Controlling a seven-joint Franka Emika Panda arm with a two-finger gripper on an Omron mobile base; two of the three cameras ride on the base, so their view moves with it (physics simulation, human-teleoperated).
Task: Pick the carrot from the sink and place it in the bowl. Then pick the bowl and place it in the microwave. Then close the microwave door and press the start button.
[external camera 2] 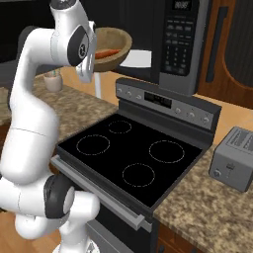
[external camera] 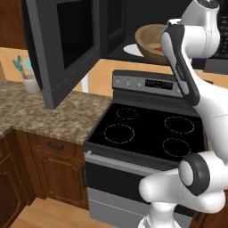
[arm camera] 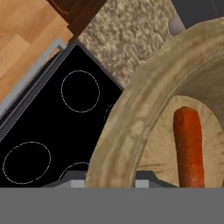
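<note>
Gripping the thick rim of the wide tan wooden bowl (external camera 2: pixel 112 47), the two-finger gripper (external camera 2: pixel 92 62) holds it tilted at the black microwave (external camera 2: pixel 163 37) opening, the slim orange carrot (arm camera: pixel 189 146) lying inside.

a black stove (external camera: pixel 151 129) sits between speckled counters (external camera: pixel 49 111), with a grey toaster (external camera 2: pixel 232 158) and utensil cup (external camera: pixel 30 82).
</note>
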